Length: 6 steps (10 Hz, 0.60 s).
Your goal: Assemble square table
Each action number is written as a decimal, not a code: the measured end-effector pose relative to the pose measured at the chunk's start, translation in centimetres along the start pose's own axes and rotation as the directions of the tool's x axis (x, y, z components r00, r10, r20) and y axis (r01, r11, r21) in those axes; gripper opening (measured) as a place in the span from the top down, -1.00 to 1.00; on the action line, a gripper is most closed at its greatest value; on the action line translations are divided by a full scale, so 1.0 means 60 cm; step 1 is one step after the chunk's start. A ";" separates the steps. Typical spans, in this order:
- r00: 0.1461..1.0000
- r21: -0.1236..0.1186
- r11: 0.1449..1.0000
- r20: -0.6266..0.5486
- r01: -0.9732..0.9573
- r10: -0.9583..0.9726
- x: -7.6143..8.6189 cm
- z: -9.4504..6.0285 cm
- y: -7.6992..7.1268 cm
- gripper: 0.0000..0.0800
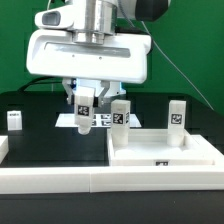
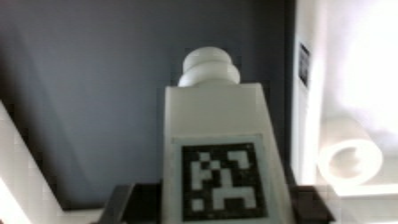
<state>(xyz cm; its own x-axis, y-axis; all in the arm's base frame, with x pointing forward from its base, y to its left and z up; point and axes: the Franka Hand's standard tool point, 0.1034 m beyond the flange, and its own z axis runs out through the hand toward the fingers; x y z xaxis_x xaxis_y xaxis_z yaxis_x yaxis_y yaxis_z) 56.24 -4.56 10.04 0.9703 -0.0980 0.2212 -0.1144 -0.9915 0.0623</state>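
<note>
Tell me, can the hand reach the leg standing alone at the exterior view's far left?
Probably not yet. The hand is full, shut on another leg. The far-left leg itself stands free on the black surface, with nothing close beside it.

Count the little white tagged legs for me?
4. The held leg hangs in the gripper; the second leg stands beside it; the third leg on the tabletop, exterior view's right; the fourth leg, exterior view's left. None seems hidden.

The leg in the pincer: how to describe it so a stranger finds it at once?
Find the white robot arm above the black table. Beneath it the pincer grips a white leg with a black-and-white tag. One other leg stands free, two stand on the tabletop; only this one is held.
</note>
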 end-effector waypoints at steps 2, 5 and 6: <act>1.000 0.001 1.000 0.007 0.012 -0.012 0.006 0.003 -0.004 0.28; 1.000 0.001 1.000 0.008 0.005 -0.005 0.005 0.004 -0.009 0.28; 1.000 0.010 1.000 0.007 -0.019 0.019 0.009 0.000 -0.045 0.28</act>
<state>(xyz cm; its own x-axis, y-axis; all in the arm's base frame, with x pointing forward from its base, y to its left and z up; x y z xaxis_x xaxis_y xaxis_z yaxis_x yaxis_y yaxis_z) 57.08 -1.93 10.02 0.9694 -0.1173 0.2157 -0.1306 -0.9903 0.0481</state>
